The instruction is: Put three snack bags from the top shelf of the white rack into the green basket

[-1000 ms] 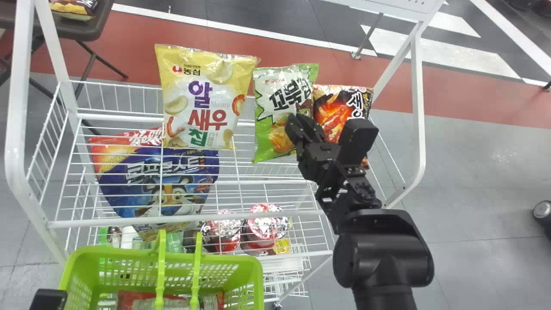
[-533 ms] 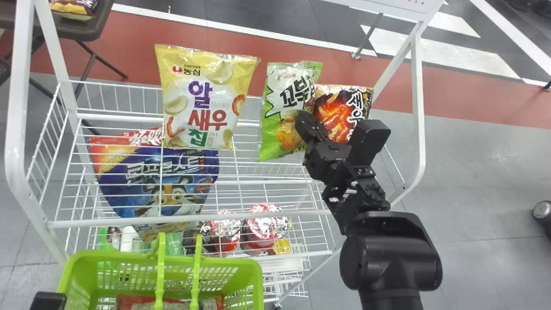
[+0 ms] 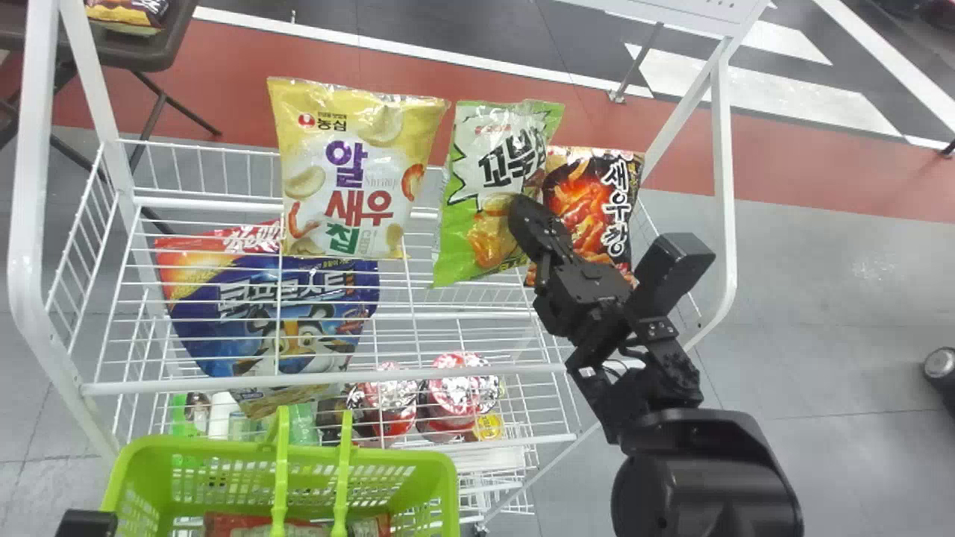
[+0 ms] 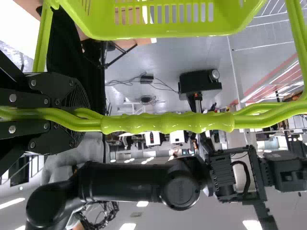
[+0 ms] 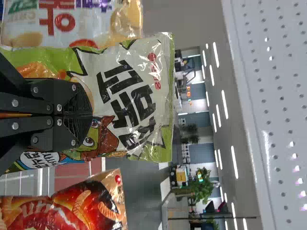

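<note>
At the head view's upper centre the bags (image 3: 496, 142) are glossy, crinkled film, the rack (image 3: 26, 239) smooth, painted-looking metal, the lower-left basket (image 3: 395, 453) shiny plastic.

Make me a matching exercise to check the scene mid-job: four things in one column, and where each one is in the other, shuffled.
1. Yellow bag
2. Green-and-white bag
3. Green basket
4. Blue pack with a cartoon tiger

A. Hanging by its handles from the left tool
B. Lower in the rack, behind the wires of the top shelf
C. Pinched in the right tool
D. Leftmost of the three snack bags in a row at the top shelf

Pairs: 1-D, 2-C, 3-A, 4-B
</note>
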Available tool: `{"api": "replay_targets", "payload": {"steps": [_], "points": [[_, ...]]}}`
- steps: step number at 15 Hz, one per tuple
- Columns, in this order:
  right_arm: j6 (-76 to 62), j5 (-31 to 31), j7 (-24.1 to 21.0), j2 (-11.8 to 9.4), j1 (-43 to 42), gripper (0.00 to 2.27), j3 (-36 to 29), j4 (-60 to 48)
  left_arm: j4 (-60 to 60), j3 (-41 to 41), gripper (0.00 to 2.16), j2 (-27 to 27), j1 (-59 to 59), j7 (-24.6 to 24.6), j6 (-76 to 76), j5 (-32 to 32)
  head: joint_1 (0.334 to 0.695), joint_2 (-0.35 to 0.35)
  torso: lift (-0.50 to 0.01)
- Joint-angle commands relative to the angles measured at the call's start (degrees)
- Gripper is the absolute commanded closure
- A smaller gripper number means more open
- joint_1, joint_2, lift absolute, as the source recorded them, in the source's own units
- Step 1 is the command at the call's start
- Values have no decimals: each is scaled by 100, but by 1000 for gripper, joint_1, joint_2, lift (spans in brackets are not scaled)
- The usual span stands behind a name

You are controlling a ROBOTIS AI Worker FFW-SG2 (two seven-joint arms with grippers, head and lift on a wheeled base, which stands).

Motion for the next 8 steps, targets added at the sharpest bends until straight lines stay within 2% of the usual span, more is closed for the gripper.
{"api": "replay_targets", "payload": {"steps": [1,6,8], "points": [[-9,-191,104,0,325,2135,-3,-359,-1,0,2152,0,-21,4,0,-4,695,-350,0],[9,-419,236,0,1775,2135,-222,-1730,-10,263,2152,-9,-48,13,0,13,695,-350,0],[167,-507,455,-9,2241,2135,-354,-2073,-1,430,2152,-35,-48,21,0,92,695,-350,0]]}}
